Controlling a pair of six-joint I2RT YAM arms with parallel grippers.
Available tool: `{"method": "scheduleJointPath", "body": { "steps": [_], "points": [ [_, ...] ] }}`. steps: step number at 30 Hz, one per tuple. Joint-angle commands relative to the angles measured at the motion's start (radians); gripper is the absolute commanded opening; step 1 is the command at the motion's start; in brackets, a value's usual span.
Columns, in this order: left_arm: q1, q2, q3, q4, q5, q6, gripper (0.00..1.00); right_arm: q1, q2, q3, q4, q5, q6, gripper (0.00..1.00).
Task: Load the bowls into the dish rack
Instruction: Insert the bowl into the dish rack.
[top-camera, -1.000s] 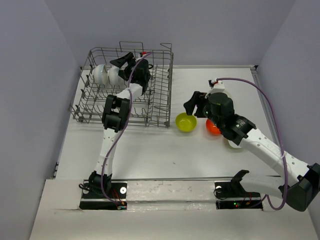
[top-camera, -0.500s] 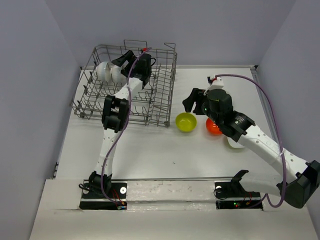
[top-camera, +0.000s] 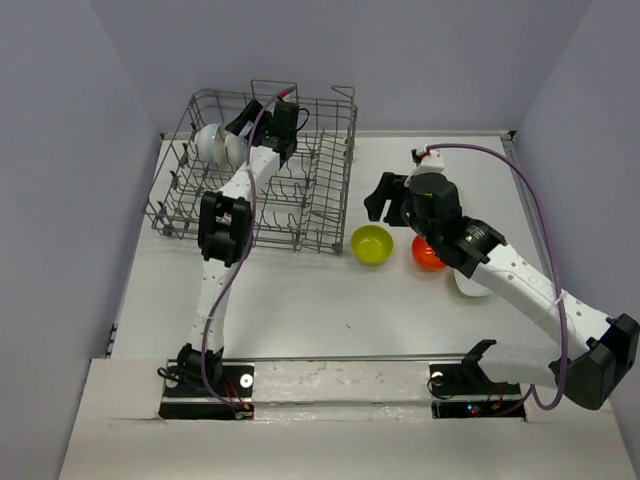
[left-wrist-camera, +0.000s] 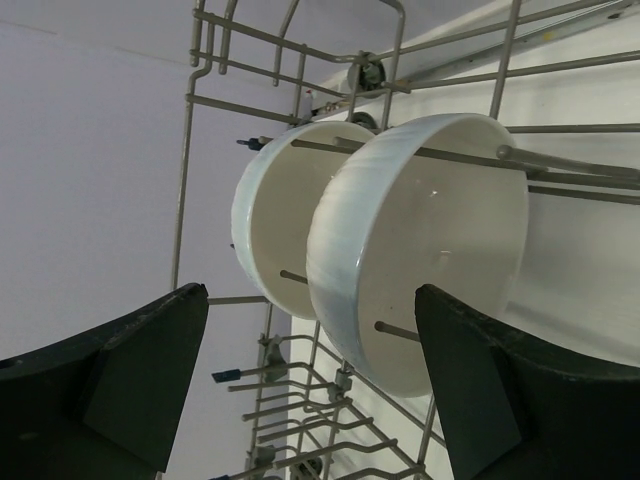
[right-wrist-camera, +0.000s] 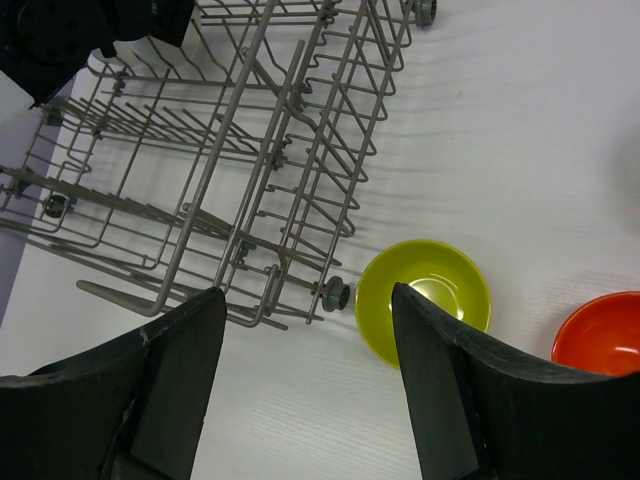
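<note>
Overhead view of a white table (top-camera: 330, 310), arm bases at 6 o'clock.

Compared with a second ago:
- Right gripper (top-camera: 384, 198) nudged slightly toward 11 o'clock.
- Large rectangular grey wire dish rack (top-camera: 312, 215) swung and shifted a little toward 1 o'clock, carrying its pair of ribbed white ceramic bowls (top-camera: 212, 142) along.
- Left gripper (top-camera: 258, 115) turned a little, above the rack's far end.

On the bare table, near to far:
- A plain white bowl (top-camera: 470, 286), half hidden under the right arm.
- A small orange-red bowl (top-camera: 426, 255) just beside it at 11 o'clock, upright and empty.
- A yellow-green bowl (top-camera: 372, 244) at 9 o'clock of the orange-red one, upright and empty, just beside the rack's near right corner.

Inside the rack, in its far left corner: the pair of white bowls (left-wrist-camera: 420, 230) standing on edge among the tines, one close behind the other. No other dishes visible in the rack.

Right gripper (right-wrist-camera: 305, 295) spread wide, holding nothing, hovering over the table. From its wrist camera:
- Yellow-green bowl (right-wrist-camera: 430, 265) at 3 o'clock of the gap, partly behind one finger.
- Rack corner (right-wrist-camera: 250, 150) at 11 o'clock.
- Orange-red bowl (right-wrist-camera: 600, 335) at the frame's right edge.

Left gripper (left-wrist-camera: 310, 290) spread to its widest, empty. From its wrist camera: both white bowls ahead of the dark fingers, the nearer one partly behind the right finger, with rack wires (left-wrist-camera: 190, 150) around.
</note>
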Motion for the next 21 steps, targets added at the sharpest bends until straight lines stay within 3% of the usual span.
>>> {"method": "scheduleJointPath", "body": {
  "steps": [1, 14, 21],
  "points": [
    [-0.016, -0.099, 0.06, -0.044, 0.175, -0.171, 0.99, 0.012, 0.005, 0.051, -0.004, 0.026, -0.006, 0.73],
    [0.019, -0.164, 0.043, -0.105, 0.333, -0.314, 0.99, 0.012, 0.041, 0.079, -0.025, 0.055, -0.004, 0.73],
    [0.042, -0.262, -0.009, -0.095, 0.532, -0.413, 0.98, 0.012, 0.054, 0.09, -0.044, 0.078, 0.002, 0.73]
  ]
}}
